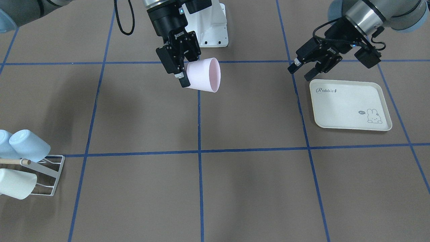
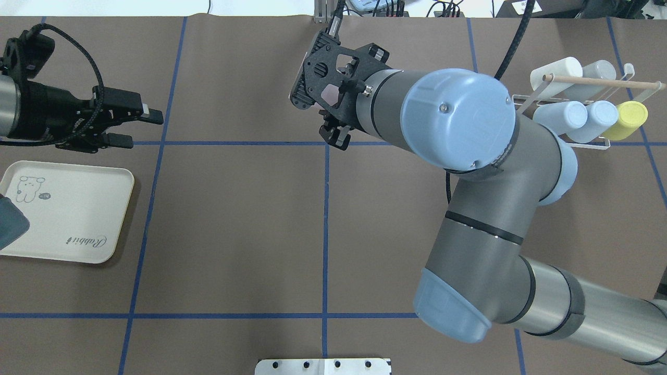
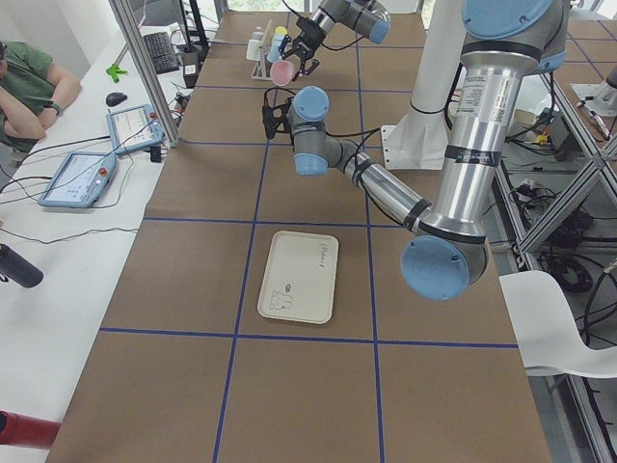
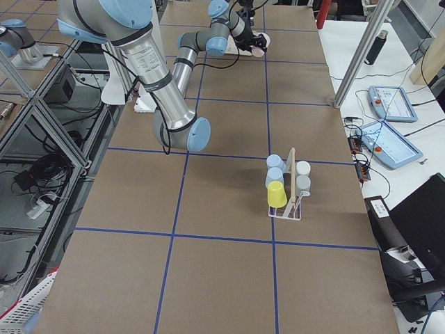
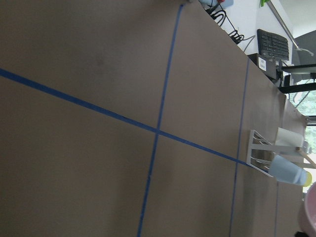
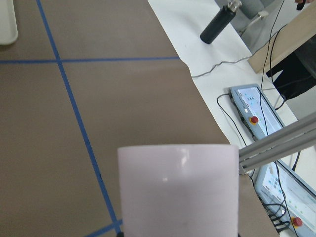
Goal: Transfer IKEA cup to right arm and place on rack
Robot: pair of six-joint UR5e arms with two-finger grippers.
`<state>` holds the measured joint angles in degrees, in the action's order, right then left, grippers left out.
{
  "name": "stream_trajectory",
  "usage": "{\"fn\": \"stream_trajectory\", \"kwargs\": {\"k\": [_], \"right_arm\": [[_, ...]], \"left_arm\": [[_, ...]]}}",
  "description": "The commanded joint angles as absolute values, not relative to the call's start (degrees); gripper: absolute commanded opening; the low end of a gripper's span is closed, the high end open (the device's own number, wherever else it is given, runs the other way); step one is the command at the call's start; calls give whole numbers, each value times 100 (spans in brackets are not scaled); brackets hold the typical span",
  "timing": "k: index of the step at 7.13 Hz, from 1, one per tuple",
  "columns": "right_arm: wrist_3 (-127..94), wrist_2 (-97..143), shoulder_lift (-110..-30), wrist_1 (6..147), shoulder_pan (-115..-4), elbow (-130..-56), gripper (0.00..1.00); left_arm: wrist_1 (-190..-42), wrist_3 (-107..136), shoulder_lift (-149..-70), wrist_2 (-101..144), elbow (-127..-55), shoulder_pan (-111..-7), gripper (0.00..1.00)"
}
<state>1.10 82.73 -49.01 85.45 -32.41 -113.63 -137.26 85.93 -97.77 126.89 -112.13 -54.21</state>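
The IKEA cup [image 1: 202, 78] is pale pink and hangs sideways above the table's middle, its mouth turned toward the tray side. My right gripper [image 1: 186, 74] is shut on its base end. The right wrist view has the cup [image 6: 177, 190] at its lower middle. From overhead the wrist hides nearly all of it, leaving a pink sliver [image 2: 329, 94]. My left gripper [image 1: 301, 72] hovers open and empty by the tray's corner, also in the overhead view [image 2: 143, 129]. The white wire rack [image 1: 50, 169] with its wooden rod [image 2: 599, 81] stands at the table's end on the right arm's side.
The rack holds several cups: light blue [image 2: 560, 115], white [image 2: 556, 71] and yellow [image 2: 628, 120]. A cream rabbit-printed tray [image 1: 349, 105] lies below the left gripper. A person sits at a side bench [image 3: 24, 92] with teach pendants.
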Motion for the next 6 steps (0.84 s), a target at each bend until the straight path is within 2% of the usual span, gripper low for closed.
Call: {"fn": "stream_trajectory", "kwargs": {"k": [1, 4, 6], "right_arm": [[1015, 8534, -4895, 9497, -3716, -11373, 43], [3147, 8464, -5088, 11174, -4323, -11820, 42], [4197, 8438, -5324, 11461, -4735, -11856, 43]], "left_arm": [[-13518, 7388, -9223, 12683, -11197, -5694, 100], [-13315, 6162, -8780, 12683, -11057, -5977, 100], [-13263, 5952, -8745, 12700, -11039, -6090, 100]]}}
